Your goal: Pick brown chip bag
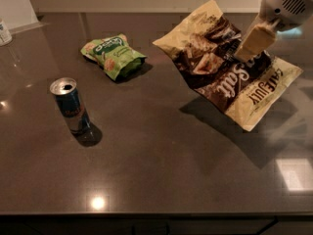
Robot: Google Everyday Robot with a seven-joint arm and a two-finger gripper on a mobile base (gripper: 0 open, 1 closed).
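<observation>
The brown chip bag (220,67) hangs in the air at the right, lifted clear of the dark tabletop, with its shadow below it on the surface. It is large and flat, dark brown in the middle, cream-yellow at both ends, with white "Salt" lettering. My gripper (243,54) comes down from the top right corner and is shut on the bag's upper middle; one cream-coloured finger (254,42) shows in front of the bag.
A smaller puffy green snack bag (113,56) lies at the back left. An open blue and silver drink can (70,105) stands upright at the left. A white container (4,32) shows at the far left edge. The table's front edge (156,213) runs along the bottom.
</observation>
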